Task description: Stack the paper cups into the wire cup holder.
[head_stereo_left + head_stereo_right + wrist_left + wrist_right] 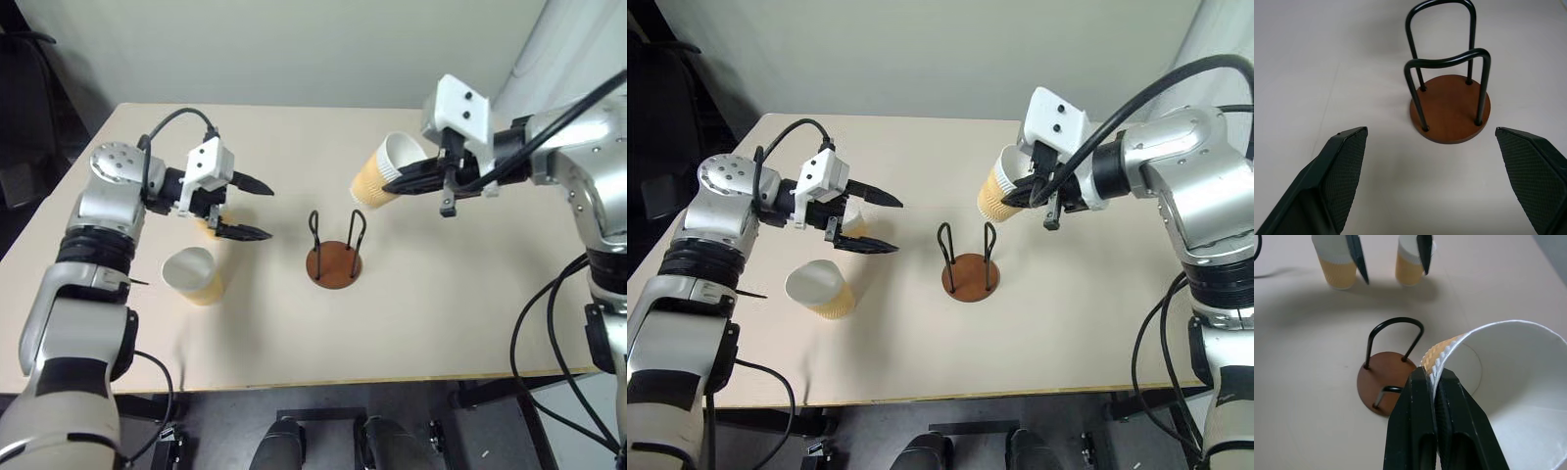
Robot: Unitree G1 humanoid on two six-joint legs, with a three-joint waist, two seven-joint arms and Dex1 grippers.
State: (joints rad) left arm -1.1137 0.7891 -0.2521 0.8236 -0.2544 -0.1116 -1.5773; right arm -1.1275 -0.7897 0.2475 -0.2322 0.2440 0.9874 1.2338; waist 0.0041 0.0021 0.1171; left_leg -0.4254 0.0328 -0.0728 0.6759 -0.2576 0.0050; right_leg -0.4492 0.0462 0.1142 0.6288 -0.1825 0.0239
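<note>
Paper cup (pixel 380 170) in right tool (pixel 409 179)

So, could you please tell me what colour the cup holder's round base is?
Reddish-brown, under black wire loops; the wire cup holder shows best in the left wrist view.

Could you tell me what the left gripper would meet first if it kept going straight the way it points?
Probably the wire cup holder: it stands dead ahead between the open left gripper fingers, with bare table before it, though depth is unclear.
</note>
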